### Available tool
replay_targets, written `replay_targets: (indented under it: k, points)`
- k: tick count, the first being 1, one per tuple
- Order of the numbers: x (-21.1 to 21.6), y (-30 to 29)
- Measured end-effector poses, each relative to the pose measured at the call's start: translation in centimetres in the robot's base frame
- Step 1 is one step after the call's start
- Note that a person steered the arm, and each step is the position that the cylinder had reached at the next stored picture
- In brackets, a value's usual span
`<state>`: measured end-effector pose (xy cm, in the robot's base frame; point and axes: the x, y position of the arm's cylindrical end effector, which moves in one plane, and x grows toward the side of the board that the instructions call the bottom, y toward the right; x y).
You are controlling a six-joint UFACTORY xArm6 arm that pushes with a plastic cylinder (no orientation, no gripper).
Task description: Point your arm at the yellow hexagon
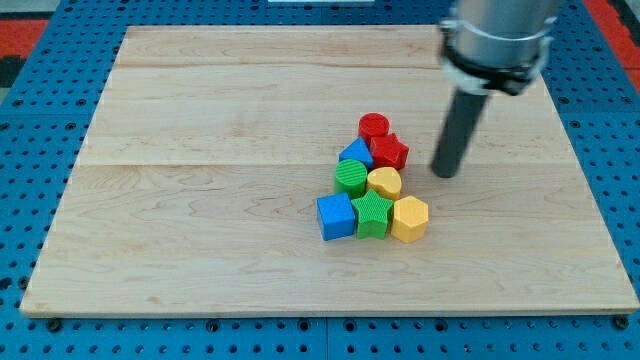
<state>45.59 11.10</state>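
The yellow hexagon [410,219] lies on the wooden board [200,200] at the lower right of a tight cluster of blocks. My tip [446,173] rests on the board to the view's upper right of the hexagon, a short gap away. The tip is also just right of the red star-shaped block [389,152]. It touches no block. The rod rises toward the view's top into the grey arm housing [497,40].
The cluster also holds a red cylinder [374,126], a blue wedge-like block [354,152], a green cylinder [351,176], a rounded yellow block [384,183], a blue cube [336,216] and a green block [373,215]. A blue pegboard [30,120] surrounds the board.
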Motion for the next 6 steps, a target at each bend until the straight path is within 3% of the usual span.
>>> replay_targets:
  k: [1,3,4,5,6]
  points:
    - [-0.2,-4.4]
    - [-7.7,-7.3]
    - [-4.5,-0.2]
    - [4.3,3.5]
    - [9.6,2.4]
